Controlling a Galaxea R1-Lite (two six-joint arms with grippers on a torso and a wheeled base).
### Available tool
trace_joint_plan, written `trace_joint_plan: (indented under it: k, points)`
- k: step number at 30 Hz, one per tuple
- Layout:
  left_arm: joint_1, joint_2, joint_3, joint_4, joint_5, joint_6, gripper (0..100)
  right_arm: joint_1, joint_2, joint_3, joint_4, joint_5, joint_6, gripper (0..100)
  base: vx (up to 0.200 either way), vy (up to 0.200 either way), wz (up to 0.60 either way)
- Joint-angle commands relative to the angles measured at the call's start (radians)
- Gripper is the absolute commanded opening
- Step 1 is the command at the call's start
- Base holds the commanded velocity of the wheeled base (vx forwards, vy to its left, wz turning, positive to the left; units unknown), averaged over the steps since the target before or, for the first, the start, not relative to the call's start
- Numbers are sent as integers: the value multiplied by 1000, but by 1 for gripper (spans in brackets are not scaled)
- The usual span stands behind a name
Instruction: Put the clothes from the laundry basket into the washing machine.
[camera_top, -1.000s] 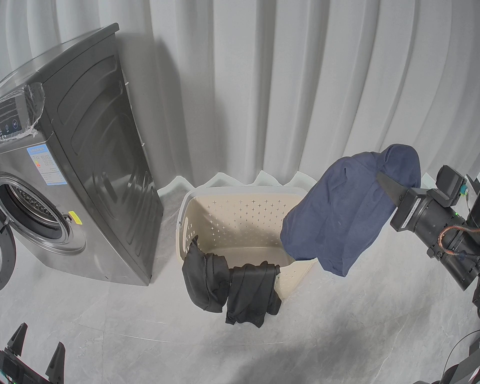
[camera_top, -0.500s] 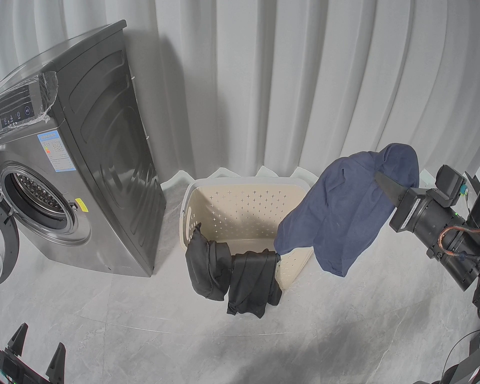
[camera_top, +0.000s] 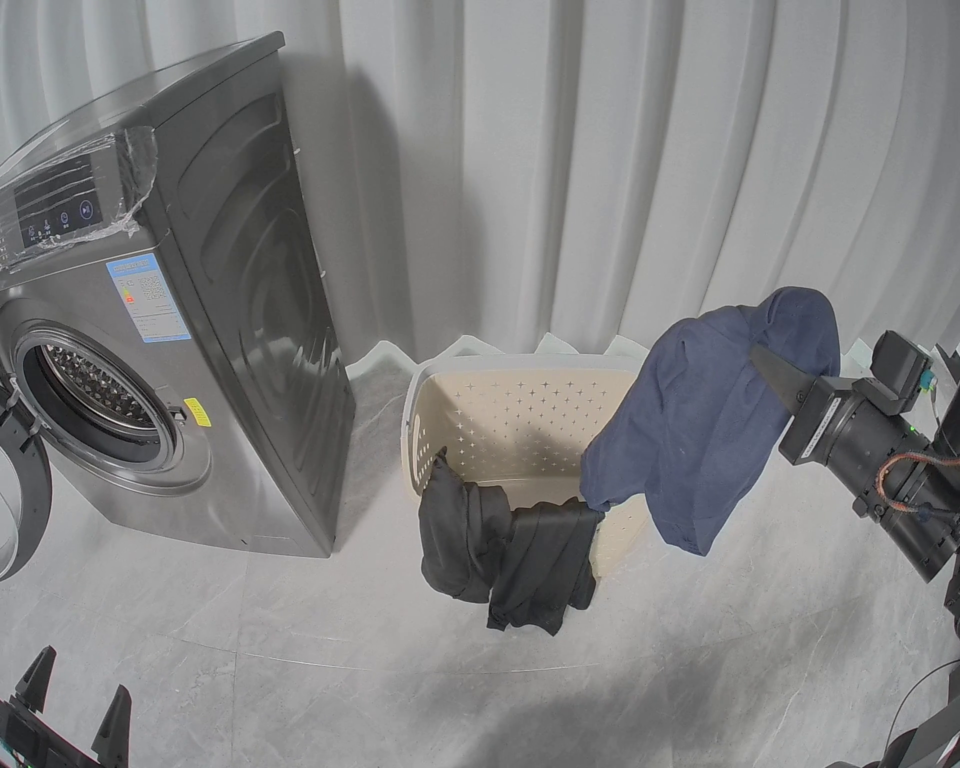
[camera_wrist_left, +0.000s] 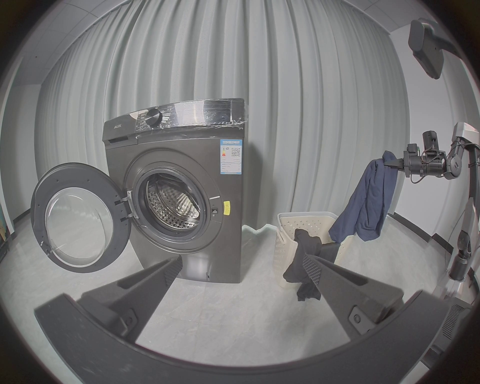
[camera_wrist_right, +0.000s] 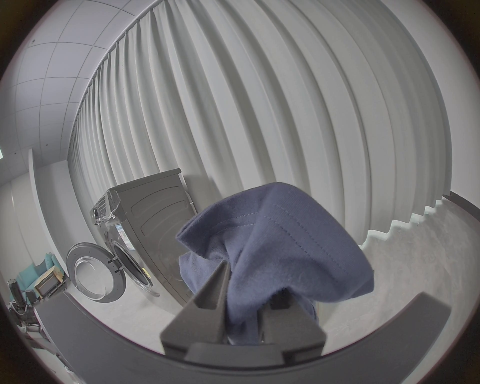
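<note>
currently held: dark blue garment (camera_top: 715, 420), soft knit with stitched seams, clamped between the fingers of the right gripper (camera_wrist_right: 250, 300) and hanging from it in loose folds.
garment's place: up in the air, its low end at the right rim of the laundry basket (camera_top: 520, 375); whether it touches the rim cannot be told.
basket: beige plastic, perforated walls, rounded corners, standing on the floor near the washing machine (camera_top: 250, 300), by its side panel.
black clothes (camera_top: 510, 550): slung over the basket's near rim, drooping down the outer wall.
washer: grey metal box, round door (camera_wrist_left: 75, 225) swung wide, ribbed steel drum (camera_wrist_left: 172, 202) showing.
left gripper (camera_wrist_left: 240, 260): raised well above the floor, fingers spread apart.
open room: marbled grey floor (camera_top: 400, 680) stretches between basket and washer front; pleated white curtain (camera_top: 600, 150) hangs close behind both.
</note>
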Motion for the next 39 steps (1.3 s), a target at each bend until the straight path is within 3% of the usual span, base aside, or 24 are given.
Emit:
trace_joint_plan:
  k: [1, 39]
  points:
    - [1, -18, 16, 0, 0, -1, 100, 1, -1, -1, 0, 0, 0, 0, 0, 200, 0]
    - [1, -18, 16, 0, 0, -1, 100, 10, 7, -1, 0, 11, 3, 0, 0, 195, 0]
